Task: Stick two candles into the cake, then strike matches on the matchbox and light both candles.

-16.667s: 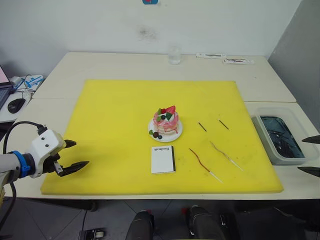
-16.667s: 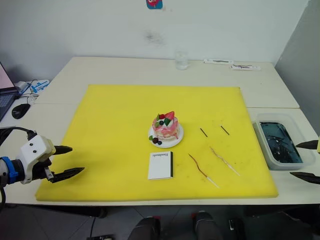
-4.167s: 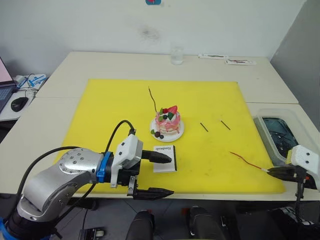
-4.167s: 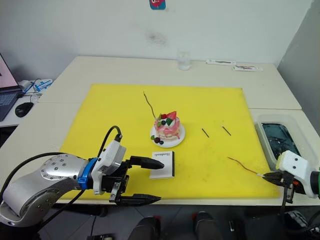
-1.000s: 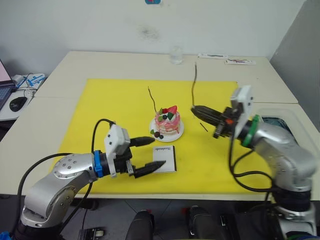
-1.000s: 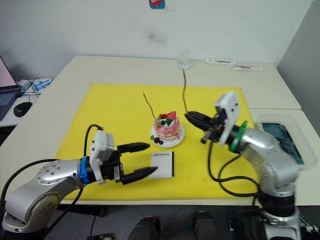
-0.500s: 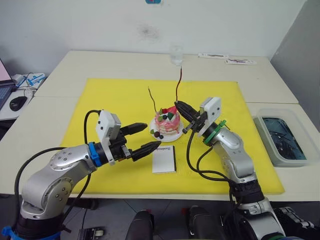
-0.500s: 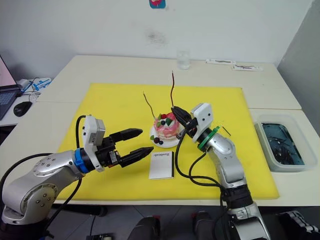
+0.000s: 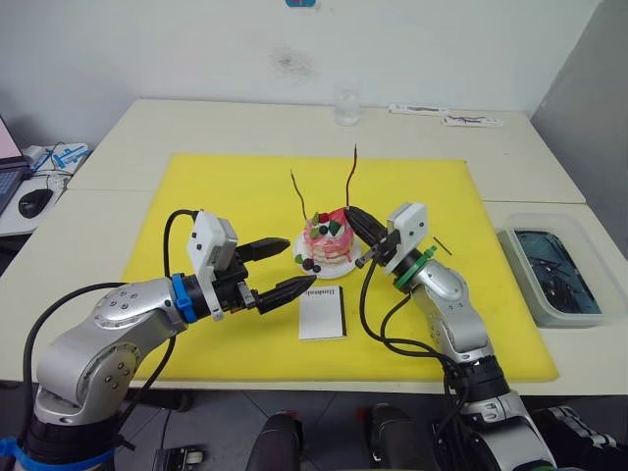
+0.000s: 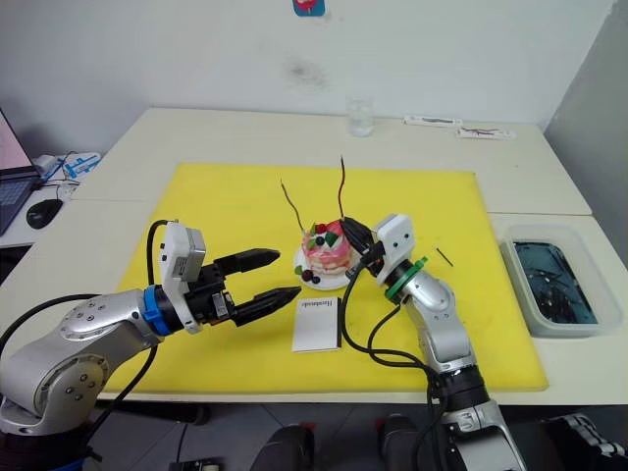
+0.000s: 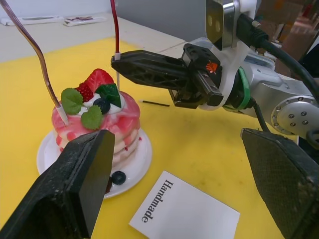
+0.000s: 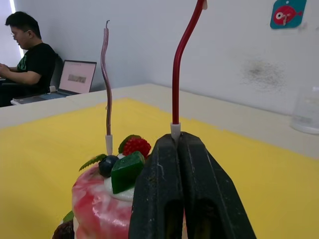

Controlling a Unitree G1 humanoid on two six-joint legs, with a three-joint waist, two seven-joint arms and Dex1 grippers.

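Observation:
The pink-and-white cake [image 9: 327, 241] sits on its small plate in the middle of the yellow mat [image 9: 216, 196]. A paler wavy candle [image 9: 298, 192] stands stuck in the cake's left side. My right gripper [image 9: 352, 217] is shut on the dark red candle [image 9: 352, 175], holding it upright by its white end just above the cake's right side, beside the strawberry [image 12: 135, 146]. My left gripper [image 9: 298, 266] is open to the left of the cake, holding nothing. The white matchbox [image 9: 322, 315] lies flat in front of the cake. One match [image 9: 441, 244] lies to the right.
A clear glass [image 9: 342, 108] and flat packets [image 9: 442, 116] stand at the table's back edge. A grey tub [image 9: 549, 277] of dark liquid sits off the mat's right side. A mouse [image 9: 34, 204] lies far left. A person [image 12: 27, 55] sits at a laptop.
My right arm swung in from the right with the red candle and has lowered it over the cake. My left gripper rose from the mat's left edge towards the cake.

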